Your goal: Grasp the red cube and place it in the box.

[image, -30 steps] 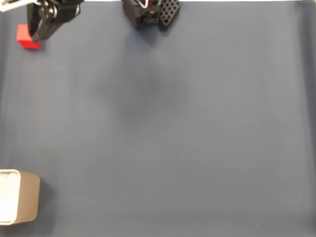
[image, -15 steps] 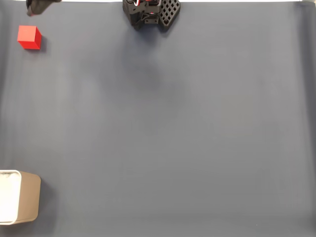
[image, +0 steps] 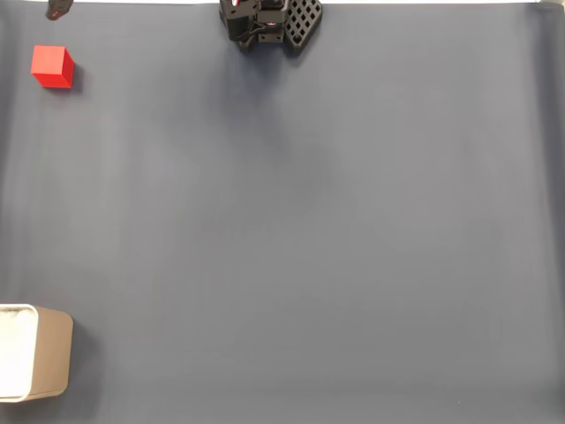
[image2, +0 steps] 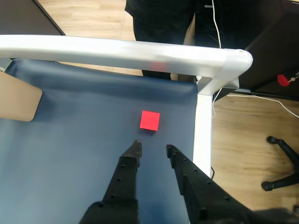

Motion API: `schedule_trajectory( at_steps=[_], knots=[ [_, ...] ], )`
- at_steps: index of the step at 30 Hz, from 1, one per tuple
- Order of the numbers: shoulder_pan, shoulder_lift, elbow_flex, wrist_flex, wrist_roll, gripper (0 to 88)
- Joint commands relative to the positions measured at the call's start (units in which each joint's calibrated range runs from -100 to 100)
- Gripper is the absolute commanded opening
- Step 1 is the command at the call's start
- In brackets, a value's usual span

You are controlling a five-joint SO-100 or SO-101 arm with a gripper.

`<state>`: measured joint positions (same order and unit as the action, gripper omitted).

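Observation:
The red cube (image: pixel 52 67) sits alone on the blue mat near its top left corner in the fixed view. A dark tip of my gripper (image: pixel 58 11) pokes in at the top edge just above it. In the wrist view my gripper (image2: pixel 153 149) hangs above the mat, open, with nothing between its black fingers (image2: pixel 133 154). The red cube (image2: pixel 150 121) lies a short way beyond the fingertips, apart from them. The box (image: pixel 35 364), beige with a white inside, stands at the bottom left edge of the fixed view; its beige wall (image2: pixel 16 99) shows at the left of the wrist view.
The arm's black base (image: pixel 269 22) is at the top middle of the fixed view. In the wrist view a white rail (image2: pixel 121 49) frames the mat's far edge and right side, with wooden floor and a chair base (image2: pixel 280 163) beyond.
One second ago the gripper's fingers were down at the cube's right side. The gripper has since lifted away toward the top edge, and the cube stays on the mat.

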<state>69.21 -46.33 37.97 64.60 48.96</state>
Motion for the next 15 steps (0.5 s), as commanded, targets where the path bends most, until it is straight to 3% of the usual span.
schedule_trajectory(
  at_steps=[1,15],
  knots=[
    [2.0,0.3,-1.0,-0.5,-0.4,17.9],
    [5.4,3.7,-0.4,-3.5,-2.2,33.8]
  ],
)
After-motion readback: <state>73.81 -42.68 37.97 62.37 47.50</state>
